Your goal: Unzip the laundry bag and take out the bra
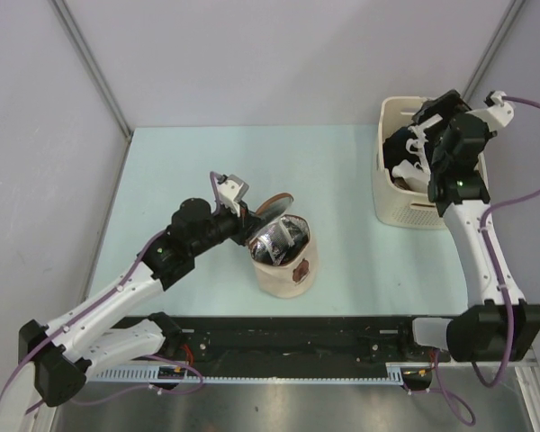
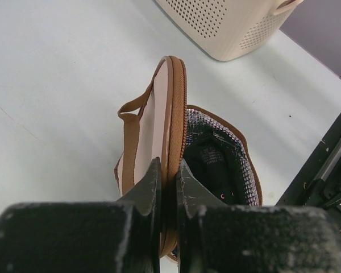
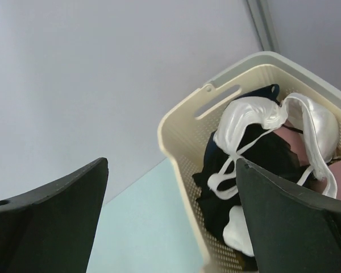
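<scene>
Bag (image 1: 283, 256): soft cream-beige drum standing upright on the table (image 1: 180, 171), with brown zipper trim round the rim and a small brown motif (image 1: 299, 267) on its side. It is unzipped. The round lid (image 2: 162, 108) is swung up on edge and has a brown strap loop (image 2: 131, 114) on its outer face. The inside shows silvery mesh lining (image 2: 244, 170) and something dark at the bottom, too dim to tell what.

Left gripper (image 2: 169, 165): jaws nearly closed, pinching the lid's brown edge, one finger on each face. The bag's mouth is just beyond and to the right of the fingers.

Right gripper (image 3: 171, 165): jaws wide apart, nothing between them. It hangs over the basket (image 3: 176, 114), a rigid cream one with perforated walls and a slot handle. The white bra (image 3: 256, 122) lies in the basket past the right finger, cups up and straps tangled, on top of dark clothes (image 3: 267, 153). A bit of pink cloth (image 3: 292, 139) shows beside it.

The bag is well apart from the right gripper and the basket. No readable writing or brand anywhere; the motif is too small to make out.
</scene>
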Tool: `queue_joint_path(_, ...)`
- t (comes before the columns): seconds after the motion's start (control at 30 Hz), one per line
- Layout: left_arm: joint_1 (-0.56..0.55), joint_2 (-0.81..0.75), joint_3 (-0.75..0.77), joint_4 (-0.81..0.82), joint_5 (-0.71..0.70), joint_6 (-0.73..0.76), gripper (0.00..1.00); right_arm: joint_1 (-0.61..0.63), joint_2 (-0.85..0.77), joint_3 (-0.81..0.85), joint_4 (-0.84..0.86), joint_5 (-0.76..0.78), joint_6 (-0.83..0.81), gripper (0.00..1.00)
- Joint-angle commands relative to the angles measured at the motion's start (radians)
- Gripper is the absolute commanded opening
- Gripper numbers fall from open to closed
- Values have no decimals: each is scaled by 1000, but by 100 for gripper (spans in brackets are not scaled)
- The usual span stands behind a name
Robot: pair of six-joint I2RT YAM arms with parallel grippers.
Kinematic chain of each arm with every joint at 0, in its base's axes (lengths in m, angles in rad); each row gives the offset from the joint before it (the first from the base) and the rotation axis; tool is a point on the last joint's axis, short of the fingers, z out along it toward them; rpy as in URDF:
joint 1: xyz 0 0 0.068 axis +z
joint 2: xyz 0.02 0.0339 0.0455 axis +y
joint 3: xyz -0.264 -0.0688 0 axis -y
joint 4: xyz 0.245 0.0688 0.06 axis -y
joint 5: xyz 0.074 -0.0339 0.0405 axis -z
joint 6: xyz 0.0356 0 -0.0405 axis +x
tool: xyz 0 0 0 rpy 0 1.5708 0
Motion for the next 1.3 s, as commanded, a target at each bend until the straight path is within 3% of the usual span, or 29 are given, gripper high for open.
queue_joint_path(0.0,-1,-29,9,30,-11,-42,0,75,-116,-50,-148,-98,-21,95)
queue_joint_path(0.1,-1,-39,11,30,-33,-61,0,183,-205,-102,-197,-216,-106,91)
queue_joint_path(0.23,-1,-55,9,27,-42,-91,0,413,-268,-171,-263,-218,-184,87)
queue_joint_path(0.37,-1,-77,8,19,-53,-102,0,638,-254,-208,-337,-205,-196,81)
queue_joint_path(0.6,-1,-83,58,-15,-85,-93,0,881,-193,-248,-322,-293,-183,72)
queue_joint_path(0.77,-1,-72,66,16,-53,-140,0,962,-112,-261,-279,-285,-157,55)
queue_joint_path(0.87,-1,-77,71,36,-48,-154,0,976,-35,-275,-239,-296,-134,52)
queue_joint_path(1.0,-1,-86,89,40,-57,-160,1,978,69,-275,-282,-195,-94,48)
queue_joint_path(1.03,-1,-86,91,39,-65,-160,0,979,80,-277,-294,-171,-88,50)
queue_joint_path(1.07,-1,-88,92,42,-70,-163,0,996,98,-278,-320,-148,-83,63)
queue_joint_path(1.17,-1,-78,89,54,-71,-169,0,1022,117,-280,-357,-86,-66,81)
queue_joint_path(1.27,-1,-66,81,77,-59,-179,0,1034,166,-280,-389,-71,-46,92)
